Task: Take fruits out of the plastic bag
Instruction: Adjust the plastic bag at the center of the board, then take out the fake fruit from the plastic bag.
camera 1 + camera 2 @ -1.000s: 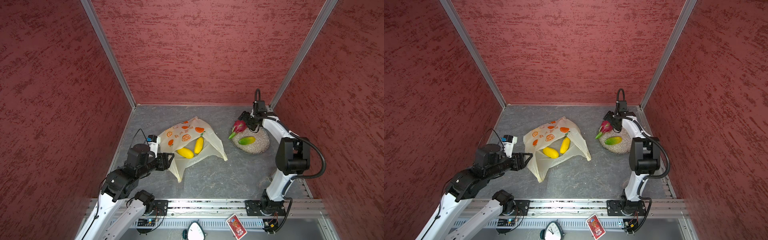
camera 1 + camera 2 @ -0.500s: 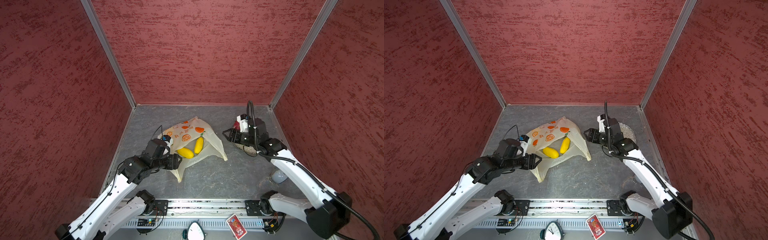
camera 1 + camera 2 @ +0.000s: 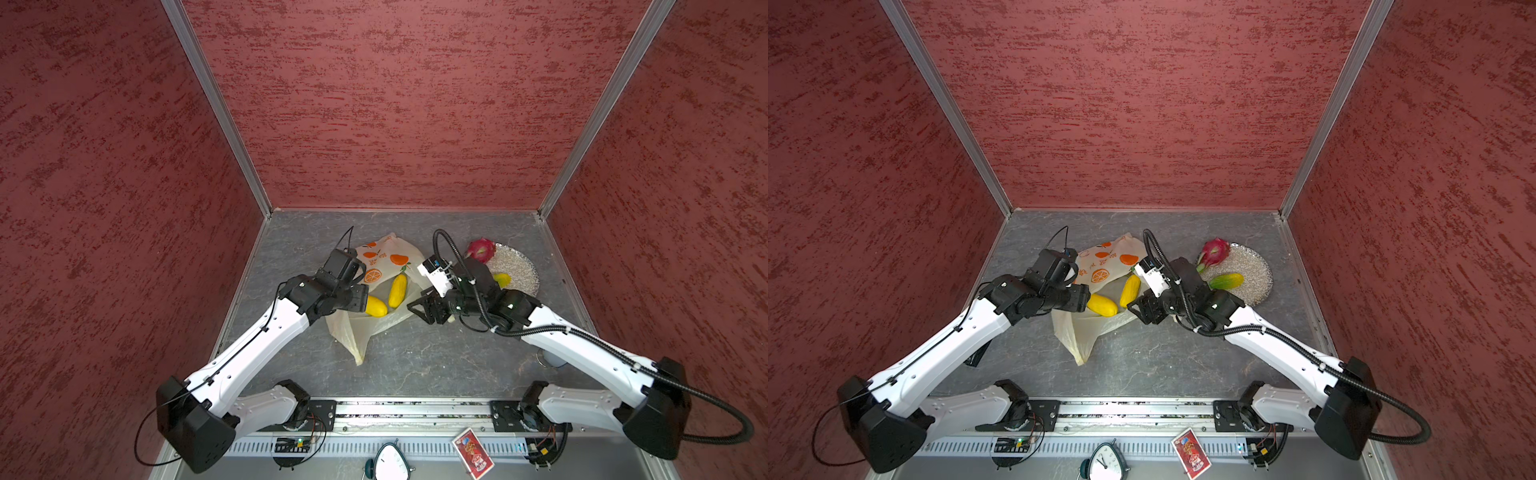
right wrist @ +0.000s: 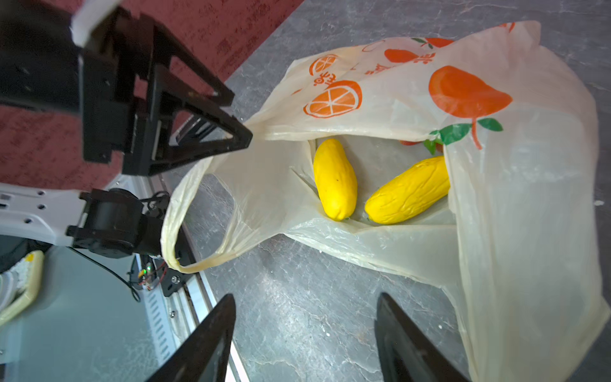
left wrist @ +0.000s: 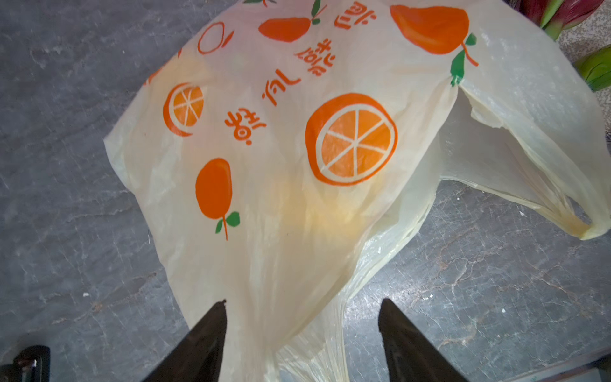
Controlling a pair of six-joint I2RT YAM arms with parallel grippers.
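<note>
The plastic bag [image 3: 384, 266] lies on the grey floor with its mouth towards the front. Two yellow mangoes [image 4: 335, 178] [image 4: 408, 191] lie inside that mouth, seen in both top views [image 3: 1102, 304]. My left gripper [image 5: 302, 304] is open, its jaws straddling the bag's left rim, beside the nearer mango [image 3: 376, 306]. My right gripper [image 4: 305, 301] is open over bare floor just in front of the mouth, at the bag's right side [image 3: 422, 311]. A pink dragon fruit [image 3: 481, 249] and a green-yellow mango [image 3: 1225, 281] rest on the speckled plate [image 3: 519, 266].
Red walls close in the left, back and right sides. A metal rail [image 3: 407, 409] runs along the front, with a red card [image 3: 473, 455] and a small clock [image 3: 390, 463] beyond it. One loop handle [image 4: 185, 258] trails towards the rail.
The right arm has let go of the dragon fruit at the plate and swung over to the bag's mouth. The left arm has reached forward to the bag's left rim.
</note>
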